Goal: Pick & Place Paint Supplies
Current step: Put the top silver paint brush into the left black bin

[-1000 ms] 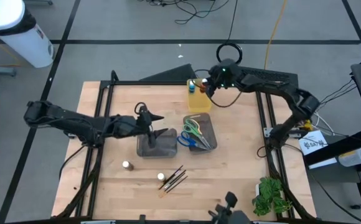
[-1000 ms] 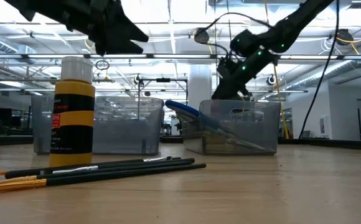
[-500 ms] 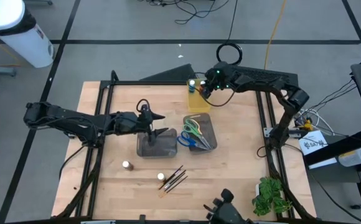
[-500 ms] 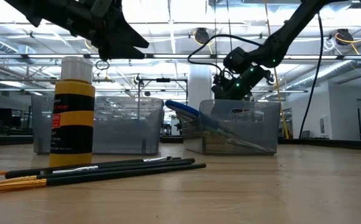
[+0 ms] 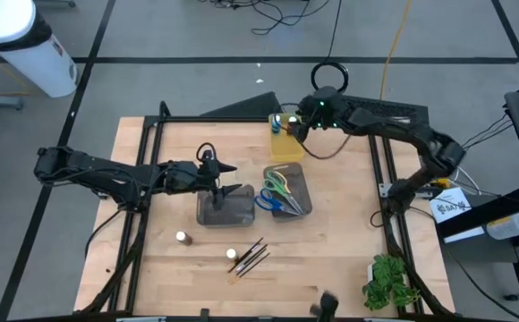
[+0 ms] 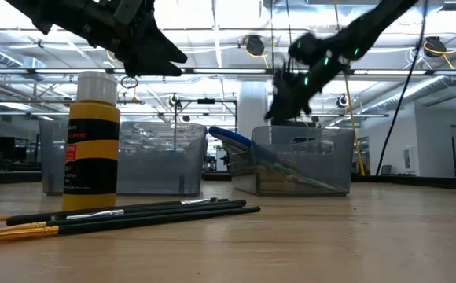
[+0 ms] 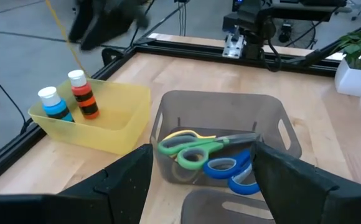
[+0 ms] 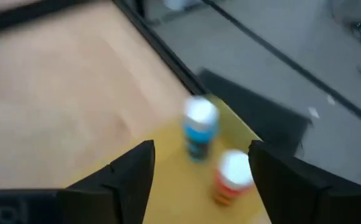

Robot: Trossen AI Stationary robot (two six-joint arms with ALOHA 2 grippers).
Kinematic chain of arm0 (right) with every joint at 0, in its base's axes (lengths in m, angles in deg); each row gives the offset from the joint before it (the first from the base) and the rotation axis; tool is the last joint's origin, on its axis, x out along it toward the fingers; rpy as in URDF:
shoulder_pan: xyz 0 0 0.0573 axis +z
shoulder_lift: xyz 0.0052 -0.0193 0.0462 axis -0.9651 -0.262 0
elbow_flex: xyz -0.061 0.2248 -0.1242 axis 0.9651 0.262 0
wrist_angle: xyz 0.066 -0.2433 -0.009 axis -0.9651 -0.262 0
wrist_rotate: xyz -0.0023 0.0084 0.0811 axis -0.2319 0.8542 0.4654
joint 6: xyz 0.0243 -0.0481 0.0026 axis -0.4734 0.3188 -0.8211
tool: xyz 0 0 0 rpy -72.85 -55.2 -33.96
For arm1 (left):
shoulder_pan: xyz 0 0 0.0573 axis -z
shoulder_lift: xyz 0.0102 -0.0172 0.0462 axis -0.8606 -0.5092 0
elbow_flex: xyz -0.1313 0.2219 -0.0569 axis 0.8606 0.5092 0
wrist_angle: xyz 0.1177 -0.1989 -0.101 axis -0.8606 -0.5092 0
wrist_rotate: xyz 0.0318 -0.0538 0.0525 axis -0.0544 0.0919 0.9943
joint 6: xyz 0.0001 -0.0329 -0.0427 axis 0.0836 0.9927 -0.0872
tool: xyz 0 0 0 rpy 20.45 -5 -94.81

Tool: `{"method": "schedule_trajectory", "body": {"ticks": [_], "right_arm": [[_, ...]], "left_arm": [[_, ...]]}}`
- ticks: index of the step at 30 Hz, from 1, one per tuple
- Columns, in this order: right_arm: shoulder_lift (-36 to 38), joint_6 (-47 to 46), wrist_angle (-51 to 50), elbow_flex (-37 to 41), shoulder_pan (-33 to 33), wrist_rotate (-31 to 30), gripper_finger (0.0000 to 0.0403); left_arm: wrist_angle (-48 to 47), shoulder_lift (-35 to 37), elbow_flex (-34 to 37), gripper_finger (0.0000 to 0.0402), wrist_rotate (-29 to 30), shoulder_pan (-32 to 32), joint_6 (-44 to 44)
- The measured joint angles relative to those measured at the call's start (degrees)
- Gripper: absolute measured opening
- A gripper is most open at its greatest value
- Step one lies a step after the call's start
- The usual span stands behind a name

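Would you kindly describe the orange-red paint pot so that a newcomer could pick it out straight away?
Start at the yellow bin near the far edge of the wooden table, beside the grey bin that holds the scissors. Two white-capped pots stand upright in it side by side. The orange-red paint pot has an orange-red body with a dark band, whereas its neighbour, the blue pot, is blue.

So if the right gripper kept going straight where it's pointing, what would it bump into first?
Probably the two paint pots in the yellow bin: the blue pot or orange-red pot. The right gripper is open above them; depth is unclear.
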Motion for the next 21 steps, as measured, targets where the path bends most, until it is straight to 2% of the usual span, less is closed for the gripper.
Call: {"method": "schedule_trajectory", "body": {"ticks": [3,7,9,11,13,16,21], "right_arm": [[6.1,0.0,-2.6,0.4,6.1,1.9,0.0233],[12.4,-0.9,-1.4,3.6,20.2,3.3,0.0217],[13.5,-1.0,1.7,5.9,28.9,0.7,0.0211],[13.3,-1.5,7.0,8.5,38.1,-5.0,0.0208],[10.3,-1.0,13.7,10.3,46.7,-11.6,0.0207],[2.0,-0.9,19.7,8.5,55.2,-16.2,0.0207],[-13.8,-5.3,18.5,-2.3,60.1,-16.7,0.0202]], "left_arm": [[-0.9,0.0,0.0,0.0278,0.0,0.0,0.1],[-2.0,0.0,0.0,0.0278,0.0,0.0,0.4],[-2.6,0.0,0.0,0.0278,0.0,0.0,1.0],[-2.8,0.0,0.0,0.0278,0.0,0.0,1.8],[-2.6,0.0,0.0,0.0278,0.0,0.0,3.2],[-2.3,0.0,0.0,0.0278,0.0,0.0,5.4],[-2.3,0.0,0.0,0.0278,0.0,0.1,8.0]]}}
